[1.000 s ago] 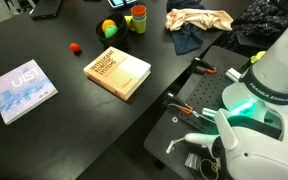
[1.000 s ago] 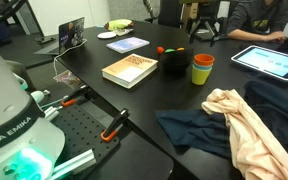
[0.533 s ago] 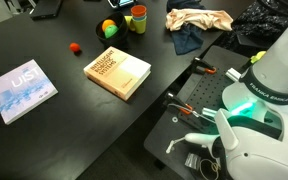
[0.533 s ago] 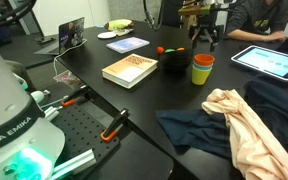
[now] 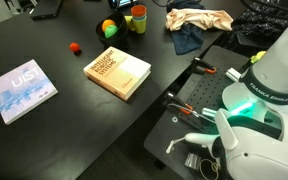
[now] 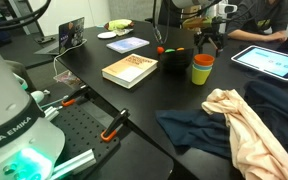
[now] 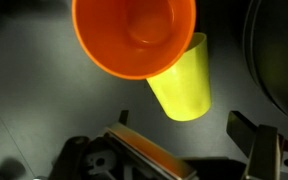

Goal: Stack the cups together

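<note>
Hand (image 6: 209,44), fingers apart, has dropped closer beside the orange cup (image 6: 203,60) nested in yellow-green cup (image 6: 202,74).

A tan book (image 5: 117,72) lies mid-frame on the black table (image 5: 54,140). A blue booklet (image 5: 22,89) sits at lower left, with a small red ball (image 5: 74,47) above. At the top, a peach cloth (image 5: 199,19) touches a dark cloth (image 5: 187,40).

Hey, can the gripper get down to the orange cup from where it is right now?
Probably yes. The gripper hangs open off to the side of the orange cup, which sits nested in the yellow-green cup. The wrist view looks straight into the orange cup and shows nothing between them.
</note>
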`<action>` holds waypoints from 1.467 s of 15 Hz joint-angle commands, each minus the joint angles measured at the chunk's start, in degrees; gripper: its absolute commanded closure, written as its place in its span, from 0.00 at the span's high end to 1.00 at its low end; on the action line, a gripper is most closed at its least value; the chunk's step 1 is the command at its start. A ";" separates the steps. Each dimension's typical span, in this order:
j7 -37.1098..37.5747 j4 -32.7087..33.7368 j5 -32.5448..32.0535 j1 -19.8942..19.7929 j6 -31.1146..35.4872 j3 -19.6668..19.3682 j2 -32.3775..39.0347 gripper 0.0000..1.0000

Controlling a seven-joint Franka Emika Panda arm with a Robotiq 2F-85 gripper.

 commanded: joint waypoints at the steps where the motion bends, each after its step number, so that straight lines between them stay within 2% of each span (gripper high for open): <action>1: 1.26 3.61 -0.05 0.74 -0.69 -1.24 2.91 1.00; 13: 1.06 4.42 -0.62 0.57 -8.62 -2.59 3.27 1.00; 16: 0.78 3.42 -0.41 0.42 -7.78 -2.10 3.17 1.00; 22: 0.20 2.06 -0.85 0.49 -1.96 -1.77 4.38 1.00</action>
